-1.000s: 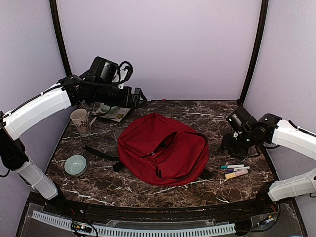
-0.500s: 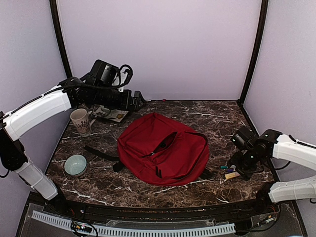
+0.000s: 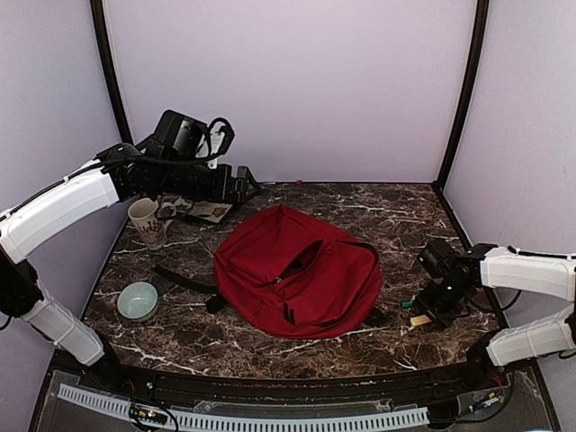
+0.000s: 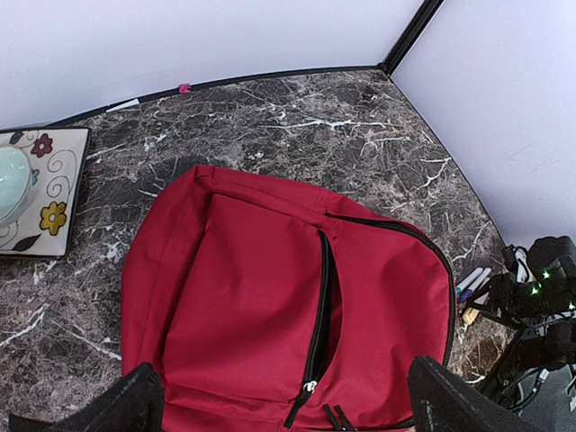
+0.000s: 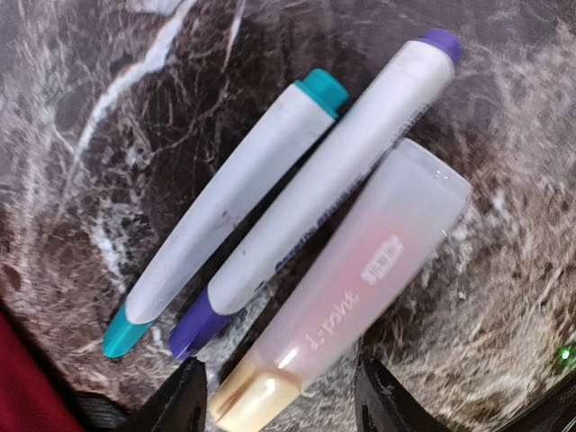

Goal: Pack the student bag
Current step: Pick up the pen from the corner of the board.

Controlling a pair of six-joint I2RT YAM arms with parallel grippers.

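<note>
The student bag [image 3: 297, 270], a large red backpack, lies flat mid-table, its black front zipper [image 4: 320, 306] partly undone. My left gripper [image 3: 247, 180] hovers open high above its far left side, nothing between the fingers [image 4: 135, 407]. By the bag's right side lie a teal-capped marker [image 5: 225, 211], a purple-capped marker [image 5: 315, 189] and a pinkish tube with a gold cap [image 5: 351, 279]. My right gripper [image 5: 283, 400] is low over them, open, one finger [image 5: 180, 400] on each side of the tube's capped end. In the top view the right gripper [image 3: 430, 310] covers most of them.
A patterned mug [image 3: 146, 220] and a floral tile [image 3: 209, 210] stand at the back left, a pale green bowl [image 3: 138, 300] at the near left. A black strap [image 3: 184, 279] trails left of the bag. Walls close in the back and both sides.
My right arm has come down and nearer, from beside the bag to right over the markers and tube. The left arm has drifted slightly left.
</note>
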